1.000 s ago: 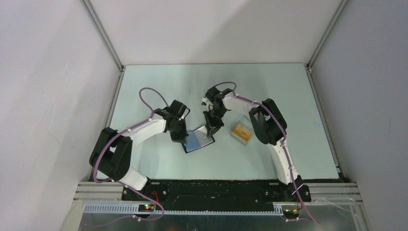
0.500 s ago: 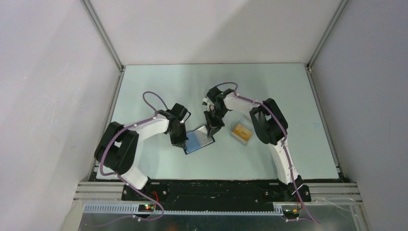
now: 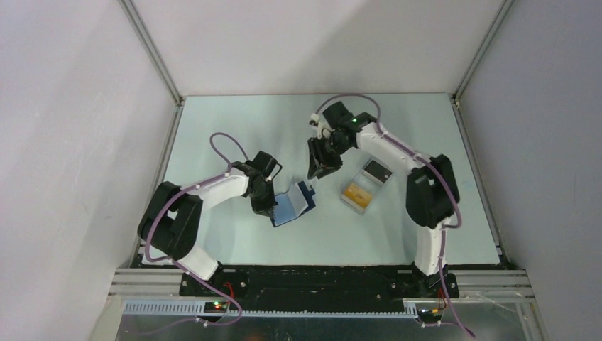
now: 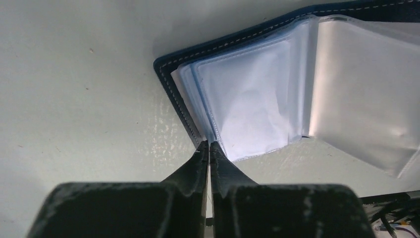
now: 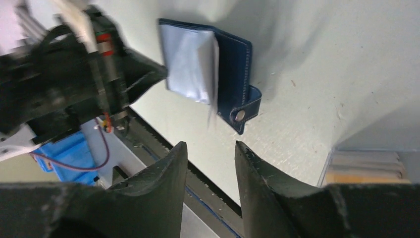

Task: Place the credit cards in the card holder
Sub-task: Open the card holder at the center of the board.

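Note:
The navy card holder lies open on the table, its clear sleeves fanned and one half standing up. My left gripper is shut, its tips resting against the holder's near edge by the sleeves' corner; from above the left gripper sits at the holder's left side. My right gripper hangs above and behind the holder, open and empty; its own view shows the holder and snap tab beyond the right gripper. Orange credit cards lie in a clear case.
The clear case with the cards sits right of the holder, and dark cards lie in its back compartment. The left arm's wrist fills the left of the right wrist view. Metal frame rails border the table.
My right gripper let go, opened, and drew up and back from the card holder. The holder's right half sprang up. The left gripper stayed in place.

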`<state>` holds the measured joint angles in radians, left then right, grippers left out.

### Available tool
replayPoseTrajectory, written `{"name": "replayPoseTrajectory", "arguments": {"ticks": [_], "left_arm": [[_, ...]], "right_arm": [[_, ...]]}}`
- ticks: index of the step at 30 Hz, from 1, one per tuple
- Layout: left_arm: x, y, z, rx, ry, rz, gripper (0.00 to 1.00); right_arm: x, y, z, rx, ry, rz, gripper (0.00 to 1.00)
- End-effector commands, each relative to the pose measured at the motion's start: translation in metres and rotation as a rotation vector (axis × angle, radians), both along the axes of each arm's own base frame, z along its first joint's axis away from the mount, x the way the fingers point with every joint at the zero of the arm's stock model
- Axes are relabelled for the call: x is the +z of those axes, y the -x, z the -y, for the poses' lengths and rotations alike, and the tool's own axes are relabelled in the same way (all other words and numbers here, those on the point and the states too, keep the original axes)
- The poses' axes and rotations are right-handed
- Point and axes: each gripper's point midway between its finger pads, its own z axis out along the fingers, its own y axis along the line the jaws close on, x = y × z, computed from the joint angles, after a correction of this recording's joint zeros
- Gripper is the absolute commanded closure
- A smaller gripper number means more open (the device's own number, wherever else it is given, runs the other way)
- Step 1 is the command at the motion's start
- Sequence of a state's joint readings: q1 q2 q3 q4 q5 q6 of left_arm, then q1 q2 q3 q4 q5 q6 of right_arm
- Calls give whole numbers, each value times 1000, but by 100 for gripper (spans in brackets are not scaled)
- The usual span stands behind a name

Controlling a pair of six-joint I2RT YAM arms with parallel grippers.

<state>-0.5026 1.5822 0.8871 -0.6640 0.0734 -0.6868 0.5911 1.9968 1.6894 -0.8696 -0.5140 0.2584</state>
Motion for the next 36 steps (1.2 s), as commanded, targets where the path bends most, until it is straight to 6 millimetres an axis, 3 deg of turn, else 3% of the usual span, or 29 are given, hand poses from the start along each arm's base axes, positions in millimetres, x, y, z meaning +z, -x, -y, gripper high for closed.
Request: {"name": "replayPoseTrajectory", "arguments": {"ticks": [1, 4, 6, 10, 14, 19, 25, 31, 36], "left_arm": [[33, -24, 12, -29, 33, 111, 92], [46, -29, 19, -39, 57, 144, 88], [57, -33, 23, -45, 76, 167, 83], [77, -43, 32, -52, 108, 210, 75], [76, -47, 38, -51, 112, 198, 73], [49, -51, 43, -60, 75, 122, 73], [42, -63, 60, -102, 59, 119, 73], [45, -73, 81, -137, 79, 128, 73], [25, -66, 88, -162, 62, 76, 73]], "right_arm": [[63, -9, 16, -40, -105, 103, 53], [70, -13, 40, -88, -88, 121, 49], [64, -23, 66, -148, -60, 109, 48], [36, -26, 110, -244, 26, 50, 48], [17, -28, 139, -348, 65, 2, 48], [-11, -27, 153, -377, 139, -44, 48], [-35, -22, 170, -385, 265, -71, 48], [-38, -10, 182, -393, 323, -68, 48], [-38, 9, 173, -353, 327, -85, 50]]}}
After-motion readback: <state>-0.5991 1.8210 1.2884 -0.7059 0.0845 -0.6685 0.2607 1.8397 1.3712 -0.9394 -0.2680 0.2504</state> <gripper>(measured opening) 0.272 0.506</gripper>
